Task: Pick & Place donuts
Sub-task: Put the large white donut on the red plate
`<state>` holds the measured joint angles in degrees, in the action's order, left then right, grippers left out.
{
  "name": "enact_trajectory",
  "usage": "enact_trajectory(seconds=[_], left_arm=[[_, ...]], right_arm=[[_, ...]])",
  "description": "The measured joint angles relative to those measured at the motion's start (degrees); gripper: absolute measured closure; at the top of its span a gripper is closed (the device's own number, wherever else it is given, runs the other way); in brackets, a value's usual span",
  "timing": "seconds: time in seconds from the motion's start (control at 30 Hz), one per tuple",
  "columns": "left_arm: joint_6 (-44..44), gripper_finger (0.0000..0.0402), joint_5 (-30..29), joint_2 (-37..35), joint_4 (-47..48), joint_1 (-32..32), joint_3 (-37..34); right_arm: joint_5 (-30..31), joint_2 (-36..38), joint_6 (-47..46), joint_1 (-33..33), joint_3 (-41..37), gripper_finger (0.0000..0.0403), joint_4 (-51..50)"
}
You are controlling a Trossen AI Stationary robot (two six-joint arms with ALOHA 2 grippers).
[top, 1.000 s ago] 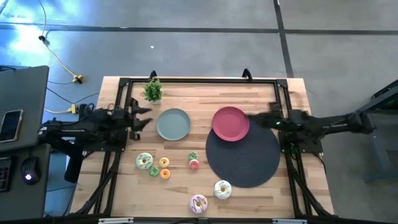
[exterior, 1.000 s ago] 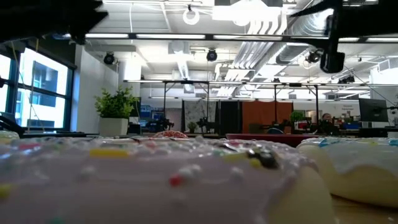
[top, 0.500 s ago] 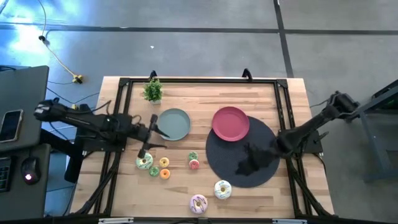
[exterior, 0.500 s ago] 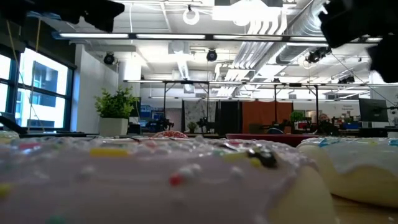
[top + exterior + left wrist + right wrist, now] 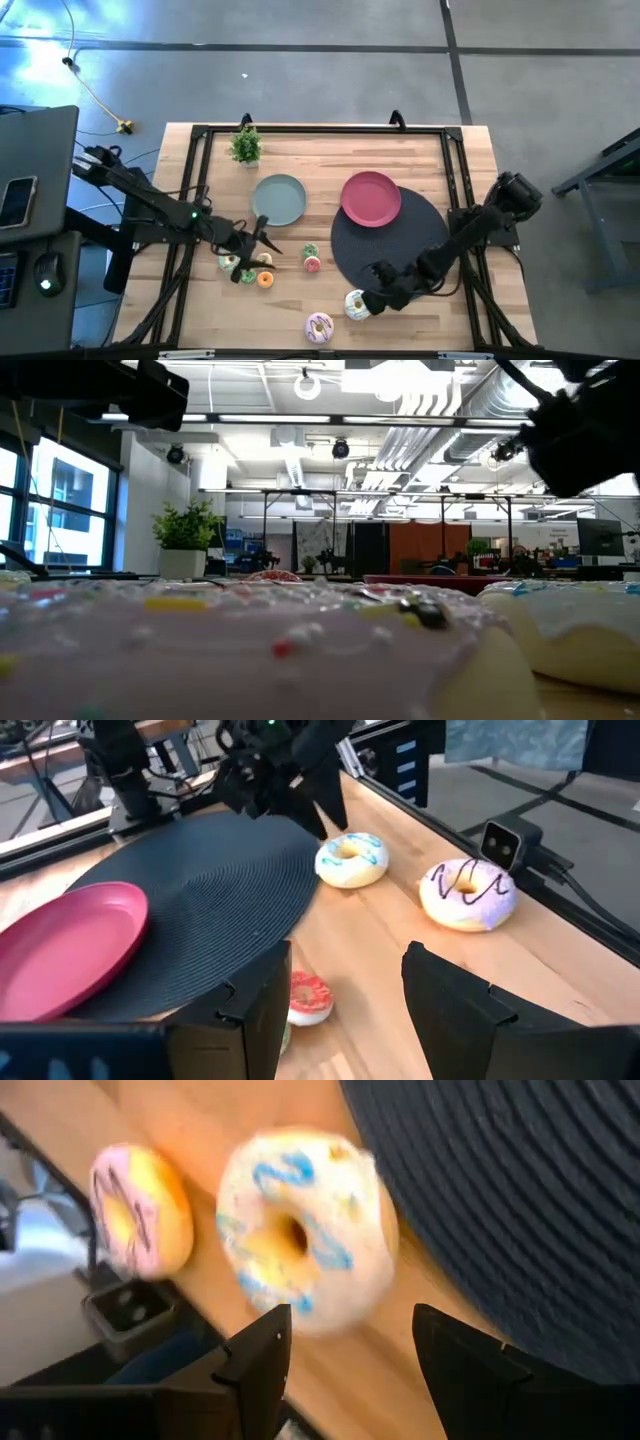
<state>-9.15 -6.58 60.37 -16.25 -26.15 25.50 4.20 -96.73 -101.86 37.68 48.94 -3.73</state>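
My left gripper (image 5: 252, 256) is open over the cluster of small donuts, beside the green-iced donut (image 5: 230, 263); a tiny yellow donut (image 5: 265, 261) and an orange one (image 5: 265, 280) lie next to it. A tiny pink donut (image 5: 305, 998) lies just ahead of its fingers. My right gripper (image 5: 376, 297) is open at the near edge of the black mat, close to the white-iced donut (image 5: 305, 1230), which lies flat on the wood. The pink-iced donut (image 5: 320, 326) lies near the table's front edge.
A round black mat (image 5: 392, 250) covers the right middle, with a pink plate (image 5: 371, 198) on its far edge. A grey-green plate (image 5: 278, 199) lies left of it, and a small potted plant (image 5: 246, 146) stands at the far left. A small camera block (image 5: 503, 842) sits at the front edge.
My left gripper has gone from beside the grey-green plate toward the near edge and down over the small donuts. My right gripper has swung from beside the pink plate across the black mat toward the near edge, down to the white-iced donut. No donut has moved.
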Motion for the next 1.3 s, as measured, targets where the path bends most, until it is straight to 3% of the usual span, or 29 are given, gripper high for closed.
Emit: enact_trajectory(seconds=[0.2,0.33,0.5,0.77,1.2,1.3], left_arm=[[-0.48,0.0218,-1.06,0.53,-0.70,-1.75,0.00],[-1.76,0.0218,-0.64,0.53,-0.65,-2.48,0.00],[-3.03,0.0218,0.01,0.53,-0.06,-2.39,0.00],[-4.50,0.0218,0.47,0.53,0.13,-2.38,0.00],[-5.69,0.0218,0.65,0.53,0.12,-2.38,0.00],[-5.83,0.0218,0.64,0.53,0.13,-2.38,0.00]], right_arm=[[2.07,-1.96,-3.07,-0.18,4.44,0.0201,-6.83],[-1.62,-2.57,-5.91,-0.69,5.91,0.0201,-10.04],[-1.33,-3.95,-5.90,-1.41,8.03,0.0201,-9.56],[-5.67,-11.60,-5.65,-3.35,12.65,0.0201,-8.74],[-0.83,-4.61,-4.73,-1.73,17.93,0.0201,-20.51],[-2.55,-4.73,-6.01,-1.24,17.93,0.0201,-24.41]])
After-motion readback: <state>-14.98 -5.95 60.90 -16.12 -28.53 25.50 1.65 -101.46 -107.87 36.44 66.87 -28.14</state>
